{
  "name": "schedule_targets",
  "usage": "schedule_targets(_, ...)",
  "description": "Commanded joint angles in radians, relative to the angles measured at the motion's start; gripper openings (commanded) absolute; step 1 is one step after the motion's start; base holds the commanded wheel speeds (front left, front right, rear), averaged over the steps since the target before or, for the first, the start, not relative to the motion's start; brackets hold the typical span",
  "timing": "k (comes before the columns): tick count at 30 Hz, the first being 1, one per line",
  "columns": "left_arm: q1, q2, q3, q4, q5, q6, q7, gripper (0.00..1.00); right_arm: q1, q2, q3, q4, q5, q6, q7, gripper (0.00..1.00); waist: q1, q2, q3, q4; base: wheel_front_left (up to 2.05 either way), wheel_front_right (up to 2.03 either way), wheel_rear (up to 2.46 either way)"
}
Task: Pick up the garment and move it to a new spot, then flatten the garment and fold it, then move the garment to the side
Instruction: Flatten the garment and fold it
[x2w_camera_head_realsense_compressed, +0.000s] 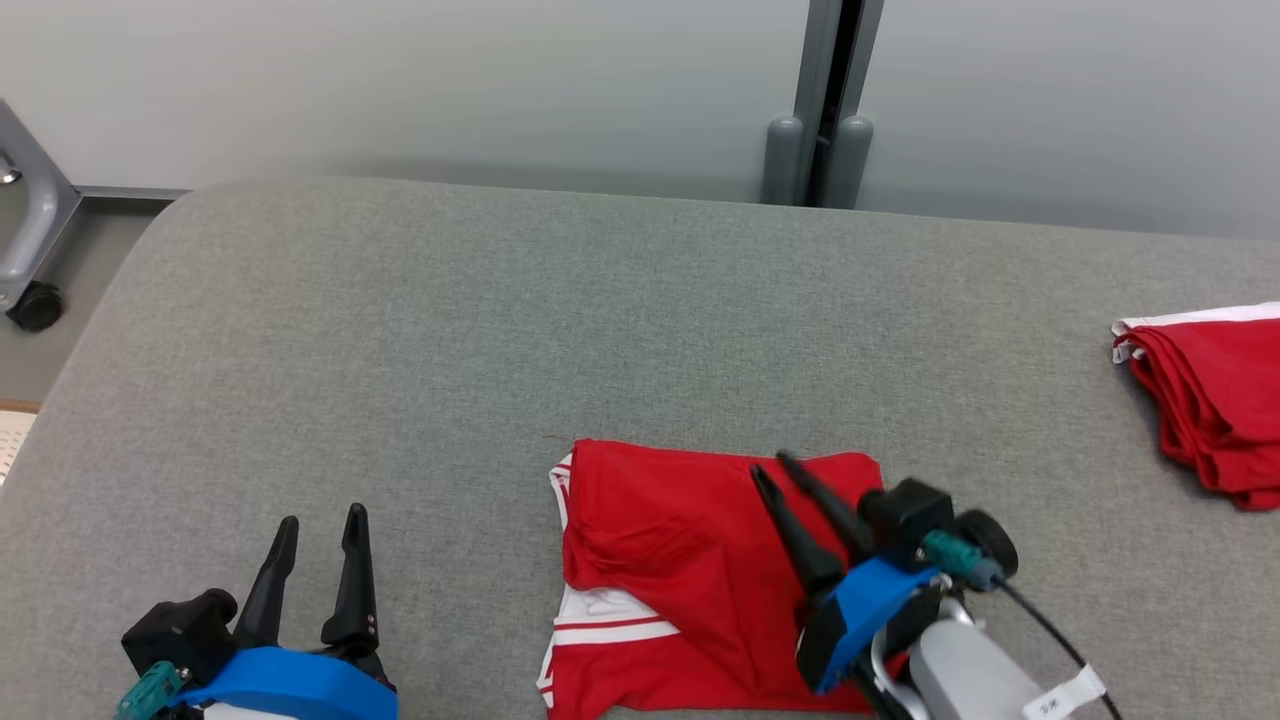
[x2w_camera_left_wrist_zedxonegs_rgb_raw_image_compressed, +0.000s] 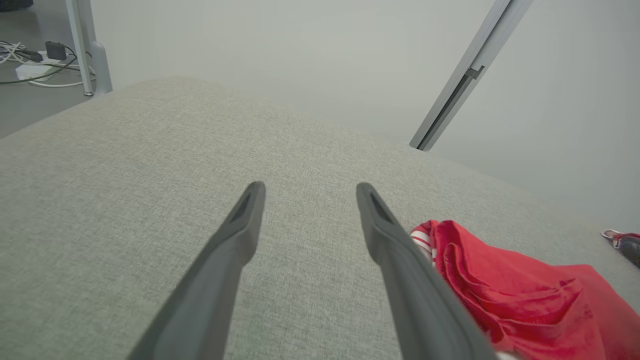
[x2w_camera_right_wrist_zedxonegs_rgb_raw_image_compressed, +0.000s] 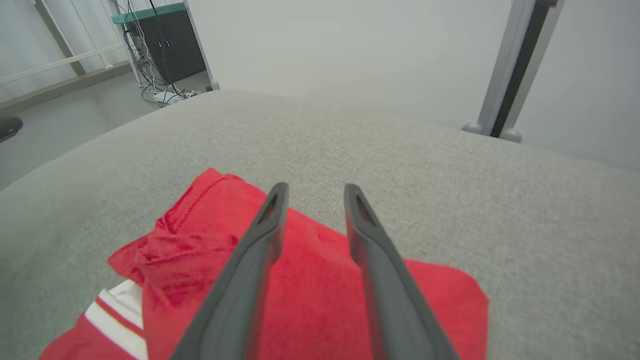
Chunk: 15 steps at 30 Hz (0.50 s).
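In the head view the folded garment (x2w_camera_head_realsense_compressed: 690, 570) lies at the near edge of the desk (x2w_camera_head_realsense_compressed: 400, 330), and the right gripper (x2w_camera_head_realsense_compressed: 772, 465) hangs over its right half, fingers apart with no cloth between them. A pinch from here would likely catch just the top layer, so the fold could open when the garment is slid aside. The left gripper (x2w_camera_head_realsense_compressed: 322, 516) rests well to the left, spread wide. A second red pile (x2w_camera_head_realsense_compressed: 1210, 400) sits far right, and a push that way could run into it. In the left wrist view the left gripper (x2w_camera_left_wrist_zedxonegs_rgb_raw_image_compressed: 310, 187) stands apart over bare desk, with the garment (x2w_camera_left_wrist_zedxonegs_rgb_raw_image_compressed: 525, 295) just beyond its right finger, so it cannot help steady the fold from there. In the right wrist view the right gripper (x2w_camera_right_wrist_zedxonegs_rgb_raw_image_compressed: 316, 187) reaches past the far edge of the garment (x2w_camera_right_wrist_zedxonegs_rgb_raw_image_compressed: 310, 295). The cloth lies under both fingers, and whether they touch it I cannot tell.
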Motion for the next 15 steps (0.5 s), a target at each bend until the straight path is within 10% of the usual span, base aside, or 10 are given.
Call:
schedule_targets(1,-0.016,0.001,-0.001,0.003,0.006,-0.002,-0.002,1.0,0.023,-0.002,0.006,0.007,-0.014,0.0,0.0,0.0,0.0,0.0,0.002,0.005,0.0,0.0,0.0)
schedule_targets(15,-0.013,0.008,-0.01,0.016,0.0,0.0,0.001,1.0,0.027,-0.002,0.222,0.079,0.009,0.0,0.015,0.0,0.0,0.0,-0.004,0.047,0.0,0.0,0.0)
